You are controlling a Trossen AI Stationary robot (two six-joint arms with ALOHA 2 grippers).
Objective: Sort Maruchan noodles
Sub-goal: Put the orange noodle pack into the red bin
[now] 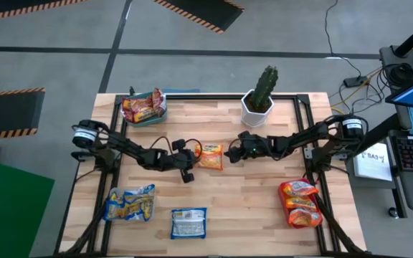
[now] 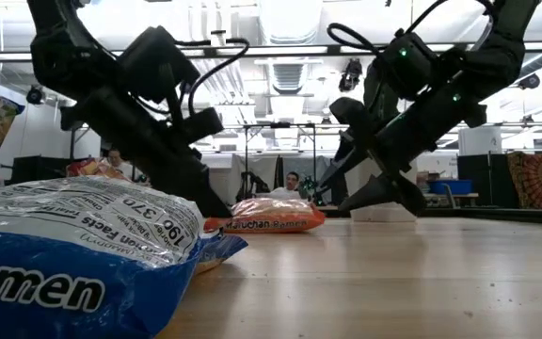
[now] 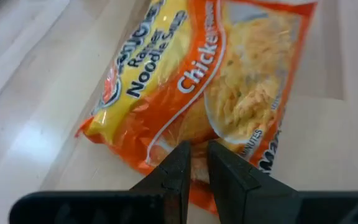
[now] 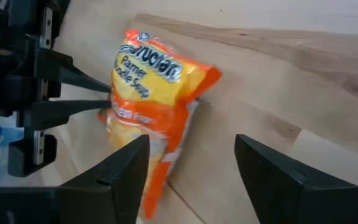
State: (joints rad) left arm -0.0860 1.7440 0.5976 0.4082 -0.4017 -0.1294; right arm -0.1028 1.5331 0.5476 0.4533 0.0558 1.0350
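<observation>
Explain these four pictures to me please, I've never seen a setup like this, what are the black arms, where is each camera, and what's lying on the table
Two dark robot arms work at a wooden table; each ends in a two-finger gripper. One picture looks straight down, one looks level across the tabletop, and two come from cameras on the arms' wrists.

In the middle lies an orange-yellow noodle packet. The left gripper has its jaws nearly together at the packet's edge, seemingly pinching it. The right gripper waits on the other side, jaws wide open and holding nothing.

Packets are already grouped: a red-silver pile at one far corner, an orange pile near the right arm, a blue-yellow pile near the left arm, and one blue-white packet by itself. A cactus in a white pot stands at the far edge.
</observation>
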